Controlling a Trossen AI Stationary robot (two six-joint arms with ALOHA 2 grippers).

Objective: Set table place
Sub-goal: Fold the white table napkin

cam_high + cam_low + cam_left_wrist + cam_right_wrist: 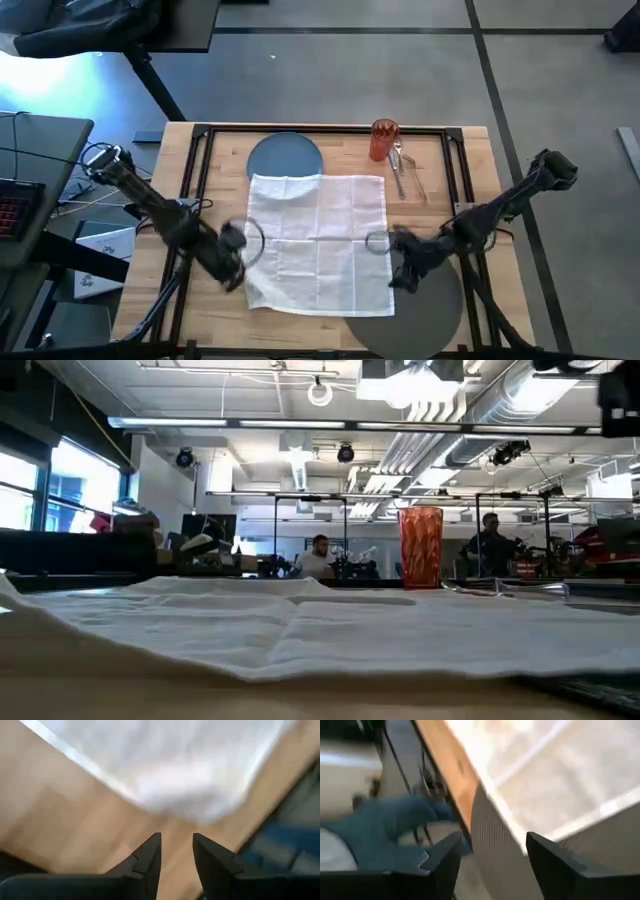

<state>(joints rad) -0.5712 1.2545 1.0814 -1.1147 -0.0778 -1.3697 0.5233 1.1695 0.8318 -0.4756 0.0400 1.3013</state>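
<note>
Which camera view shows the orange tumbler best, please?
The low view shows the orange tumbler best: it stands upright beyond the white napkin, its ribbed side plain. The high view shows it small from above, near the table's far edge beside the cutlery. Neither wrist view shows it.

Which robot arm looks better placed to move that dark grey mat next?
The right, I'd guess. Its hand hangs open at the napkin's right edge, just above the grey mat, whose rim fills its wrist view. The left hand, also open, sits across the napkin, farther from the mat.
</note>
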